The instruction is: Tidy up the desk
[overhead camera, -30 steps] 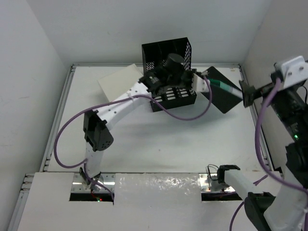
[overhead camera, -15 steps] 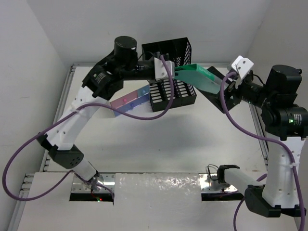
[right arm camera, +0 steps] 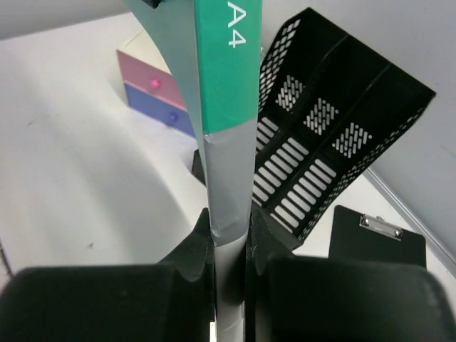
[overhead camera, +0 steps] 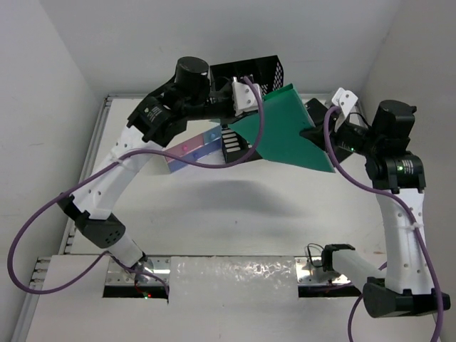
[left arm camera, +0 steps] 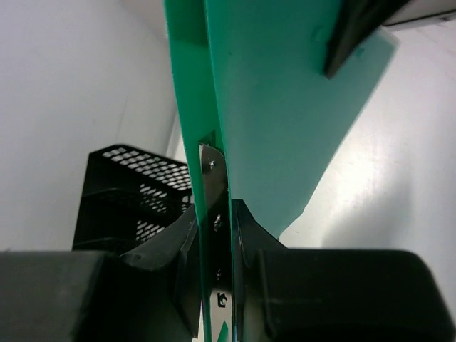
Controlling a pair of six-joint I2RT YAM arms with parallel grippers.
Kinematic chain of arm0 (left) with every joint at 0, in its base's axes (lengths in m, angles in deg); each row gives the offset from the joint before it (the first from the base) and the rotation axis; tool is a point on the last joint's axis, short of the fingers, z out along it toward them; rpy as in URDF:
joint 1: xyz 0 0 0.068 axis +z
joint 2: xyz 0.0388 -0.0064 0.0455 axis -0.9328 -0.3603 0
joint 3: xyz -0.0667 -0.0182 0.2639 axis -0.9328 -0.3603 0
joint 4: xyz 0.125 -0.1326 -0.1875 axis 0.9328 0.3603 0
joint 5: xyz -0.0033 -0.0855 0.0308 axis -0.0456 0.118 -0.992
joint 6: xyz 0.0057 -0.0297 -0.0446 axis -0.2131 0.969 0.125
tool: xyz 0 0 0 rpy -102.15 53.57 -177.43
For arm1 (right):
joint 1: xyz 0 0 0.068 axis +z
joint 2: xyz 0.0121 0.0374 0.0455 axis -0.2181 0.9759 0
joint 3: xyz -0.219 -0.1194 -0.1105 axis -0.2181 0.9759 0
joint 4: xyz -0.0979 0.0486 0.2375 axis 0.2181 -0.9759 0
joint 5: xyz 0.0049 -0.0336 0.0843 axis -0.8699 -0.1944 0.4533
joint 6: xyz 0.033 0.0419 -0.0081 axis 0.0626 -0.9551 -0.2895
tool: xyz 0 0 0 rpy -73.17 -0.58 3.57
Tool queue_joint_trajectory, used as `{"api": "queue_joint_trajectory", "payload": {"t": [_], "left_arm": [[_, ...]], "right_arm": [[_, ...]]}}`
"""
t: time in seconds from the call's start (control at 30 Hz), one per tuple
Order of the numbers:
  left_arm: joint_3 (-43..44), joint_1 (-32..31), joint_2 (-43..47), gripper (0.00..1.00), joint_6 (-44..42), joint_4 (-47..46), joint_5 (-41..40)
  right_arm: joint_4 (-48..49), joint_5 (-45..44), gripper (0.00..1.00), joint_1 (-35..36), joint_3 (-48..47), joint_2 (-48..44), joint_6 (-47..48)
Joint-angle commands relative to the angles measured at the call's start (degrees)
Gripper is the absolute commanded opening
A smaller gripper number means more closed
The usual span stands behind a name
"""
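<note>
desk point(overhead camera: 235, 214) | green folder point(overhead camera: 292, 132) half-hides mesh rack point(overhead camera: 263, 71) | clipboard point(right arm camera: 377, 246) seemingly under it

The white desk point(overhead camera: 235, 214) carries a black mesh file rack point(overhead camera: 265, 69) near its far edge; a small box with pink and blue drawers point(overhead camera: 194, 148) stands just left of the rack; a black clipboard point(right arm camera: 376, 246) lies flat near the rack's right side.
</note>
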Motion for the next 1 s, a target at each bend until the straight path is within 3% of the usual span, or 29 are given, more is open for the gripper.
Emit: {"api": "queue_joint_trajectory", "payload": {"t": [0.0,0.03,0.07,0.1,0.13,0.3,0.47,0.57,0.97], "left_arm": [[2.7,-2.52,-0.8,0.12,3.84,-9.65,-7.5],[2.61,-2.52,-1.06,0.28,4.64,-11.06,-10.33],[2.7,-2.52,-1.24,0.63,5.34,-12.21,-13.23],[2.7,-2.52,-1.5,0.87,6.05,-14.39,-19.44],[2.7,-2.52,-1.59,0.99,6.14,-15.37,-22.55],[2.87,-1.73,-0.81,1.0,5.53,-18.28,-40.82],[0.77,0.81,0.86,1.0,6.66,-17.85,-48.4],[-1.86,3.8,1.74,1.0,8.68,-17.41,-48.42],[-9.17,14.26,1.05,1.0,13.96,-18.11,-43.5]], "right_arm": [[14.5,-1.55,0.0,-0.14,2.14,-0.9,-9.28],[16.1,-4.87,0.0,-0.14,2.84,-1.69,-9.99],[17.33,-6.56,0.0,-0.14,3.8,-1.79,-11.56],[20.39,-8.32,0.0,-0.14,4.42,-1.79,-12.71],[23.03,-10.16,0.0,-0.14,5.21,-1.88,-14.37],[49.0,-27.12,0.0,-0.14,15.31,-1.96,-29.49],[63.98,-38.1,0.0,-0.14,19.19,-0.48,-36.09],[70.74,-41.37,0.0,1.79,21.47,1.45,-36.71],[86.4,-37.69,0.0,4.07,24.03,10.68,-39.52]]}}
